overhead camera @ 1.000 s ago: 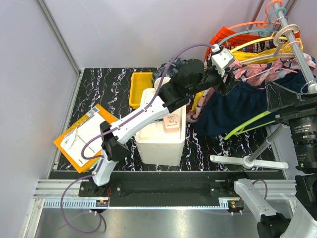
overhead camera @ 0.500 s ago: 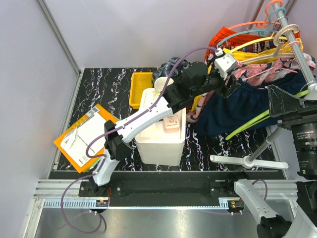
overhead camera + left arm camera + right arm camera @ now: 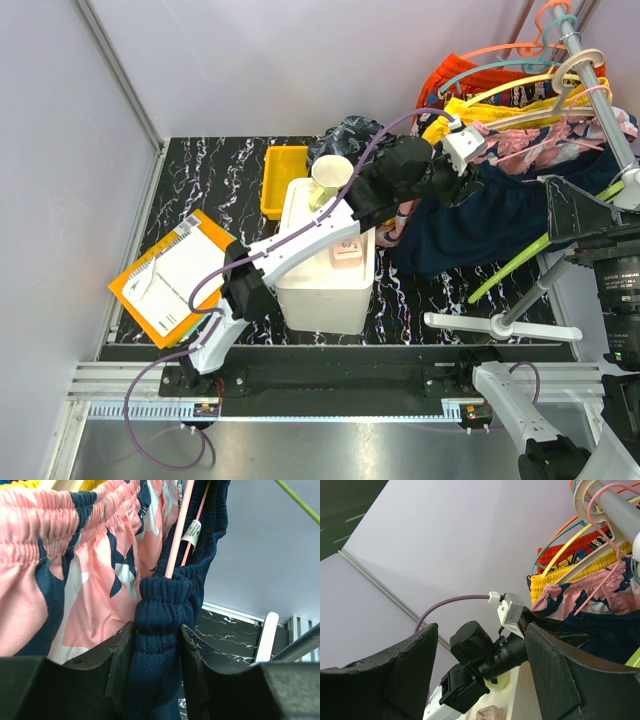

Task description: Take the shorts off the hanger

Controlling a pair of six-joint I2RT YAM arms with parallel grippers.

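Note:
The plain navy shorts (image 3: pixel 500 215) hang on a pink hanger (image 3: pixel 179 530) at the rack on the right. Their bunched waistband (image 3: pixel 160 610) sits between the fingers of my left gripper (image 3: pixel 157 630), and both fingers press on the cloth. In the top view my left gripper (image 3: pixel 470 165) reaches far right to the hanging clothes. A black plastic bag lies crumpled behind the white box. My right gripper (image 3: pixel 480 680) is open and empty, pointing up at the left arm.
A pink-and-navy floral pair (image 3: pixel 60 580) and a yellow pair (image 3: pixel 510 108) hang beside the navy one on the rack pole (image 3: pixel 600 90). A green hanger (image 3: pixel 510 265) juts out low. White box (image 3: pixel 325 270), cup (image 3: pixel 330 178), yellow bin (image 3: pixel 282 175), orange clipboard (image 3: pixel 175 275).
My left arm has come down a little, uncovering the cup. Its jaws have closed in onto the navy waistband. The right arm has moved slightly.

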